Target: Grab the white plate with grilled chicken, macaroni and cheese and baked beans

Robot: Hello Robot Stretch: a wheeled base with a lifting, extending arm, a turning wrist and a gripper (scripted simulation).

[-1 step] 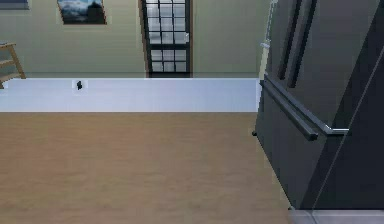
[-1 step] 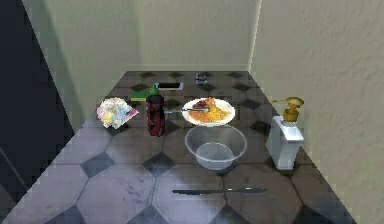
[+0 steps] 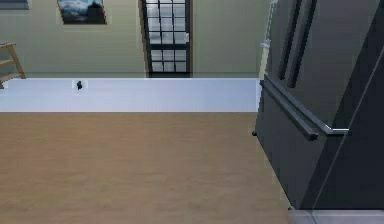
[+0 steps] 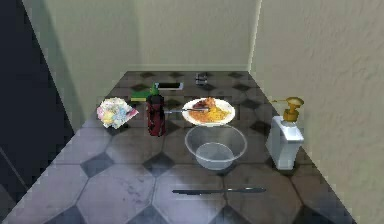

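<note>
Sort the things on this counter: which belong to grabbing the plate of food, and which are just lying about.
For the job:
- white plate with food

Just lying about:
- dark red bottle
- clear bowl
- soap dispenser
- knife
- colourful bundle

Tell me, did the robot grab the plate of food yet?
Not yet. Done: the robot stands beside the dark tiled countertop, and the round white plate of orange and brown food is in its arm side view. In hand: probably lining up on it. Left: the plate lies flat on the tiles, beside a dark red bottle and behind a clear glass bowl, so reaching, grabbing and lifting remain.
</note>
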